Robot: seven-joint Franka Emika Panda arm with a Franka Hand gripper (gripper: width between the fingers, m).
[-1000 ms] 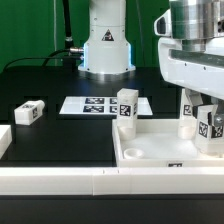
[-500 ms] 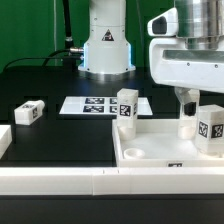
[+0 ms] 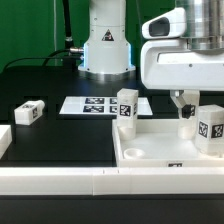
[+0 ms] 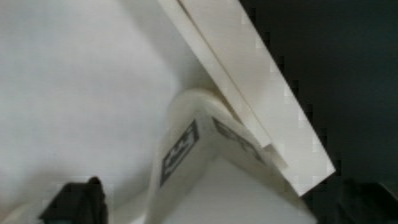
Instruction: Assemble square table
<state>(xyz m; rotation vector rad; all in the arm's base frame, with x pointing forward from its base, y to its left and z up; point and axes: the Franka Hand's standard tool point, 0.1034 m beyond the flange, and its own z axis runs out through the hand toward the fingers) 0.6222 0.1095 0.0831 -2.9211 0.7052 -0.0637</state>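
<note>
A long white border rail (image 3: pixel 60 182), smooth matte plastic with squared edges, runs along the tabletop's (image 3: pixel 60 140) near edge. Just behind it, toward the near corner on the exterior view's right, lies the square tray top (image 3: pixel 160 142): white plastic, a raised rim all round, and a round socket (image 3: pixel 132 153) in its near corner. A small tag sits on its near rim. The middle of its floor is bare.

Two legs stand upright in the tray at the exterior view's right. One is a tagged block leg (image 3: pixel 211 130), and just behind it is another white leg (image 3: pixel 186 126). The gripper (image 3: pixel 186 103) is around the nearer leg, jaws wide and gripping nothing. In the wrist view one dark fingertip (image 4: pixel 75 200) shows over the tray's floor, beside a tagged leg and the straight rim.

A third leg (image 3: pixel 126 108) stands upright at the tray's far corner. Toward the tabletop's other side a fourth leg (image 3: pixel 28 112) lies on its side, with open black surface between it and the tray. A cut-off white block (image 3: pixel 3 139) sits nearer, at the picture's edge.

Farther back the marker board (image 3: pixel 92 104) lies flat. All tags show black-and-white block patterns; any writing is too small to tell. The arm's white base (image 3: pixel 105 50) stands at the far edge.
</note>
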